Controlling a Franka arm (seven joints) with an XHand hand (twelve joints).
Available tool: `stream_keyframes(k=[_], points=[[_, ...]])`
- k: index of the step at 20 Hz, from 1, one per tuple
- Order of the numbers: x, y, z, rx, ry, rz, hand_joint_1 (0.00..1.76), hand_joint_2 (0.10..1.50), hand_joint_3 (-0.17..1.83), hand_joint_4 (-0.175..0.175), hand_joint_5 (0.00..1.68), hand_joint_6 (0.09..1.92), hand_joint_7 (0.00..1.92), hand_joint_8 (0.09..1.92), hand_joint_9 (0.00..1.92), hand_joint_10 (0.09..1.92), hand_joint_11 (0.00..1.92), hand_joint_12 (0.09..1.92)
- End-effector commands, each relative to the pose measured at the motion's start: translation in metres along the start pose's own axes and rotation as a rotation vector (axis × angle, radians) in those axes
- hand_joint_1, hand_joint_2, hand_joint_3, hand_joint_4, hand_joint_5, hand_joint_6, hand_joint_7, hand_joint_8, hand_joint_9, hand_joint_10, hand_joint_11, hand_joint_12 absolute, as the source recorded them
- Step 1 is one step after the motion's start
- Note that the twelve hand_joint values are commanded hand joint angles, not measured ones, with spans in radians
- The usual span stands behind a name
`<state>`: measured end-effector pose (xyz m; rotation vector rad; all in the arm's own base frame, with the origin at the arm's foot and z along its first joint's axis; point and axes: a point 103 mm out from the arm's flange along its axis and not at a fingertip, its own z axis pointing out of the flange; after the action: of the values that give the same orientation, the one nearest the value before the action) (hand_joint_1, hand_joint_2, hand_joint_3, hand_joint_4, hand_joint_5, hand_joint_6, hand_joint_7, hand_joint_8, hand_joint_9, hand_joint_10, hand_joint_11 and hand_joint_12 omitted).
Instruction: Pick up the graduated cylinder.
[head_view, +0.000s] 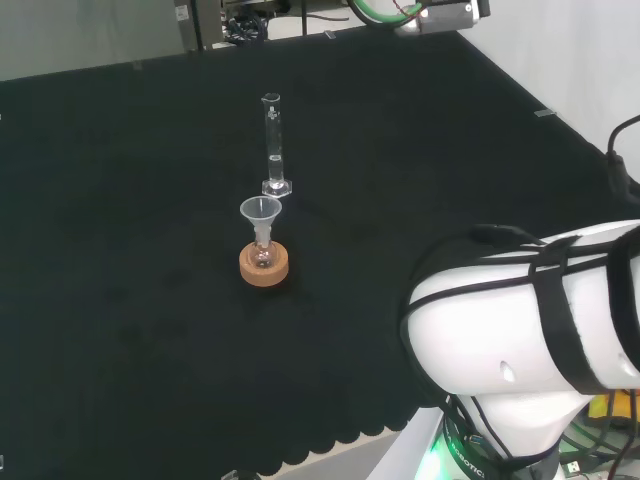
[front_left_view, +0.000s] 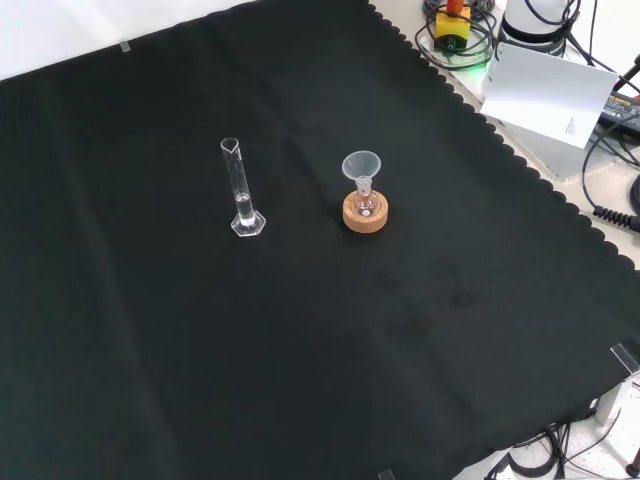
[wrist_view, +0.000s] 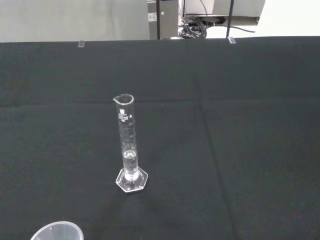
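Front view, left to right: first the graduated cylinder (front_left_view: 241, 190), upright on its flat hexagonal foot, alone on the black cloth (front_left_view: 150, 350) with open space all round it — room for fingers to close about the tube. There may be a little clear liquid low in it, though glass on black makes that hard to call. Just to its right stands a small flask (front_left_view: 365, 205) in a cork ring (front_left_view: 365, 215), the ring there to keep the round bottom from rolling, and a clear funnel (front_left_view: 361, 165) sits in its neck, set for a pour. The two pieces are near but apart. Farther right, the cloth's scalloped edge. As for the hand, I cannot tell how its fingers are set. The pick-up, by my judgement, has not begun — the approach comes next, and the tall, narrow cylinder would tip easily.
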<state>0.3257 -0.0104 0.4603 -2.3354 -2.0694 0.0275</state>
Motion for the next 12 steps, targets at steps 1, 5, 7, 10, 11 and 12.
stream_keyframes(k=[1,5,7,10,11,12], points=[[-0.013,0.020,0.031,0.012,0.003,0.040,0.08,1.39,0.00,-0.009,0.24,0.09,0.02,0.49,0.47,0.09,0.12,1.35],[-0.022,0.042,0.055,0.027,0.008,0.033,0.12,1.37,0.00,-0.011,0.24,0.09,0.03,0.50,0.47,0.09,0.13,1.35],[-0.026,0.057,0.069,0.027,0.020,0.028,0.15,1.36,-0.01,-0.014,0.24,0.09,0.04,0.50,0.47,0.09,0.13,1.36],[-0.032,0.086,0.086,0.016,0.073,0.008,0.19,1.35,-0.01,-0.016,0.25,0.09,0.05,0.50,0.48,0.09,0.13,1.36],[-0.034,0.095,0.090,-0.004,0.090,-0.002,0.21,1.35,-0.02,-0.018,0.26,0.09,0.06,0.50,0.48,0.09,0.14,1.36],[-0.036,0.104,0.095,-0.015,0.103,-0.011,0.24,1.34,-0.02,-0.020,0.27,0.09,0.06,0.51,0.49,0.09,0.15,1.36]])
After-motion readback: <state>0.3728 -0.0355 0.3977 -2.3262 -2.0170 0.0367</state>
